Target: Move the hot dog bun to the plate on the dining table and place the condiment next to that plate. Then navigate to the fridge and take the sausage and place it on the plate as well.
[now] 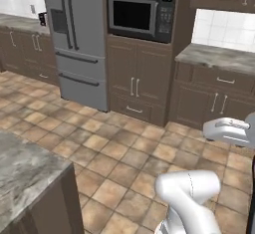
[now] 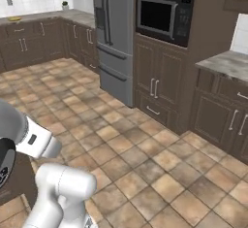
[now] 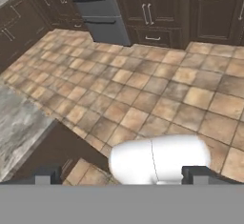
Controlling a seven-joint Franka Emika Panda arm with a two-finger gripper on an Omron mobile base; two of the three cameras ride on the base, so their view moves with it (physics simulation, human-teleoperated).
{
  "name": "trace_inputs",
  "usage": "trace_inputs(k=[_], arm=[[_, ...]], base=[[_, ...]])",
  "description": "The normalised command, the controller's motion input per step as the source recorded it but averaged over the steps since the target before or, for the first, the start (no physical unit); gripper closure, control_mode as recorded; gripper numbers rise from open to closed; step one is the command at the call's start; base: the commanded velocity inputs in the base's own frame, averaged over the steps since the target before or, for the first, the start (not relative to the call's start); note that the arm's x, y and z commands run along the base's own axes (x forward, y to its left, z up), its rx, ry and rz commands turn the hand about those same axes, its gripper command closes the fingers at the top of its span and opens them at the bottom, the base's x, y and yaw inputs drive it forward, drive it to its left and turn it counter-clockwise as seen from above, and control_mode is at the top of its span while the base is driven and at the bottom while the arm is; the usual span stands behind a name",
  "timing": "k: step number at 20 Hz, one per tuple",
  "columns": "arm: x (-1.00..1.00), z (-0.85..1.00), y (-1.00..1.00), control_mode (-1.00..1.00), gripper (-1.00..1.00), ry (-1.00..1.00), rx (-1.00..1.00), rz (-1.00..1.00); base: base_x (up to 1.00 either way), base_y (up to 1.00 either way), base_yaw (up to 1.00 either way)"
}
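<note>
The fridge (image 1: 74, 39) is tall and dark grey with long black handles, and its doors are closed. It stands across the tiled floor, and I also see the fridge (image 2: 115, 33) and the fridge's (image 3: 95, 4) lower drawers. A corner of the dining table (image 1: 22, 178) with its grey marble top sits at the lower left, and the dining table's edge (image 3: 16, 123) is near the hand. My gripper (image 3: 121, 175) is open with nothing between its fingertips (image 3: 43, 175). The hot dog bun, plate, condiment and sausage are out of view.
A built-in microwave (image 1: 141, 14) sits in brown cabinets right of the fridge. A marble counter (image 1: 219, 56) runs further right, and another counter (image 2: 43, 16) lines the left wall. Brown tiled floor (image 1: 124, 148) lies open between the table and the fridge.
</note>
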Motion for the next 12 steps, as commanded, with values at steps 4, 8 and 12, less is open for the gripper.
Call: trace_inputs(k=[4,8,12], arm=[[0.0,0.0,0.0,1.0,-1.0,0.0,0.0,0.0],[0.0,0.0,0.0,1.0,-1.0,0.0,0.0,0.0],[0.0,0.0,0.0,1.0,-1.0,0.0,0.0,0.0]], base=[[1.0,-0.51,0.23],[1.0,-0.38,0.26],[1.0,-0.18,0.34]])
